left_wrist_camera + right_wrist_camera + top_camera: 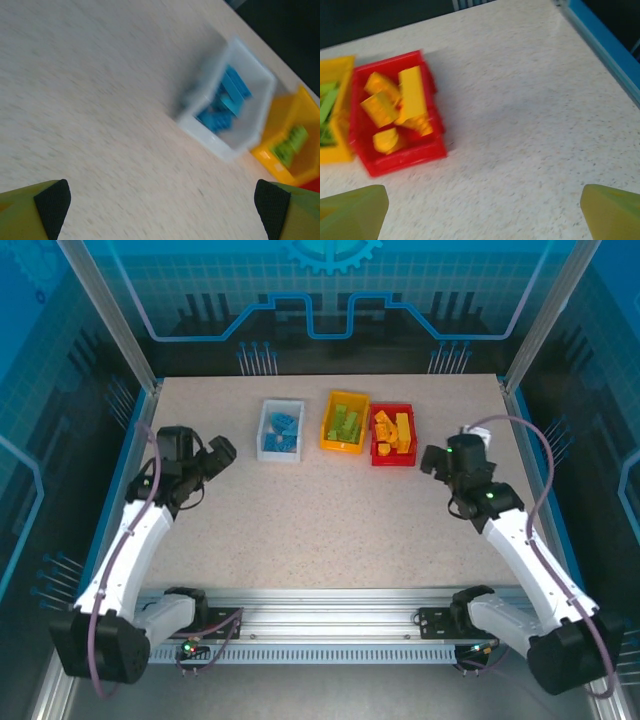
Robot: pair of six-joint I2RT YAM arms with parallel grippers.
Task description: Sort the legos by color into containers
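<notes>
I have both arms over the bench (320, 530), well apart, one at each side. The left end effector (162, 205) is spread wide with nothing between its fingertips (52, 202). It sits to the left of the white bin (281, 459) and points toward it. The right end effector (482, 212) is likewise wide open and empty, and it hangs just right of the red bin (392, 462).

The three bins stand in a row at the far middle of the bench: the white bin on the left, the yellow bin (341, 448) in the middle, the red bin on the right. Yellow and red stand side by side, touching as far as I can tell; white stands a little apart from yellow.

The blue bricks (283, 432) lie in the white bin, the green bricks (347, 424) in the yellow one, and the orange-yellow bricks (393, 430) in the red one — every brick I can see is inside a bin. My left wrist view is blurred, so I cannot count the blue pieces.
</notes>
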